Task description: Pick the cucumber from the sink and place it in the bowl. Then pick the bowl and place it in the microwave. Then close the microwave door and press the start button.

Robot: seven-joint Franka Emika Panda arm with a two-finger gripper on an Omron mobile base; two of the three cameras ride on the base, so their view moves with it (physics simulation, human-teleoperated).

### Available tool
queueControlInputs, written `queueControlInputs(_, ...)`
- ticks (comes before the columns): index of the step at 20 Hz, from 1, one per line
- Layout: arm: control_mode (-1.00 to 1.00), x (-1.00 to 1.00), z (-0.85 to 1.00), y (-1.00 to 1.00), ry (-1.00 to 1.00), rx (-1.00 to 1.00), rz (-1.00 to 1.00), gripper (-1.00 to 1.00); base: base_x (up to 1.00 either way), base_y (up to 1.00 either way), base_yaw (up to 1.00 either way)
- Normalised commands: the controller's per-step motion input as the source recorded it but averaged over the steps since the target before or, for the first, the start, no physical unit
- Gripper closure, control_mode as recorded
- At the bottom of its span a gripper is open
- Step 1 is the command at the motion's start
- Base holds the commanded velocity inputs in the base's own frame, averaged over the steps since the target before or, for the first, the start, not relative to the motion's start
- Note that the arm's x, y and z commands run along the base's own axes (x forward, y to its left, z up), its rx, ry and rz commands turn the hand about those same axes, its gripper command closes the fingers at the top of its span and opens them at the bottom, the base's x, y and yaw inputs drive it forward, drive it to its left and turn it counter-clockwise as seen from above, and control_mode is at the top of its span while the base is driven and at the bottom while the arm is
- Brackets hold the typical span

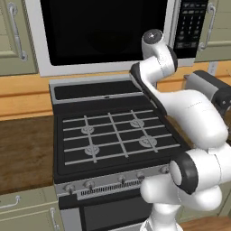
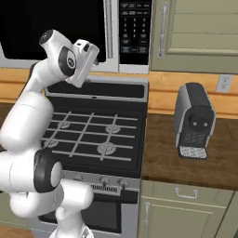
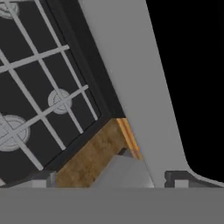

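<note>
The microwave (image 1: 43,36) hangs above the stove, and its door (image 1: 103,27) with the big black window lies flush in its frame. Right of the door are the bar handle (image 2: 108,28) and the black keypad (image 2: 135,28). My gripper (image 2: 91,52) is raised just in front of the door's lower right part, close to the handle. In the hand view the door's grey frame (image 3: 131,65) and black glass (image 3: 188,65) are near, and the fingertips (image 3: 175,178) stand wide apart with nothing held. The cucumber, the bowl and the sink are hidden or out of view.
A black gas stove (image 1: 113,131) with grey grates lies under the arm. A dark coffee machine (image 2: 194,121) stands on the wooden counter (image 2: 186,162) to the right. Beige cabinets (image 2: 200,32) flank the microwave, and more counter (image 1: 22,149) lies left of the stove.
</note>
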Motion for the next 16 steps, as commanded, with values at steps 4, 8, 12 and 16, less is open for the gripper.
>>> queueControlInputs(4,-1.00,-1.00,0.00,-0.30,-0.23,0.00,0.18,-1.00,0.00,0.00,0.00)
queueControlInputs(8,-1.00,-0.96,0.10,-0.70,-0.25,0.03,0.20,-1.00,0.00,0.00,0.00)
queueControlInputs(12,-1.00,-0.35,0.61,-0.95,-0.29,0.00,0.27,-1.00,0.00,0.00,0.00)
queueControlInputs(16,-1.00,0.00,0.78,-0.87,-0.24,0.00,0.36,-1.00,0.00,0.00,0.00)
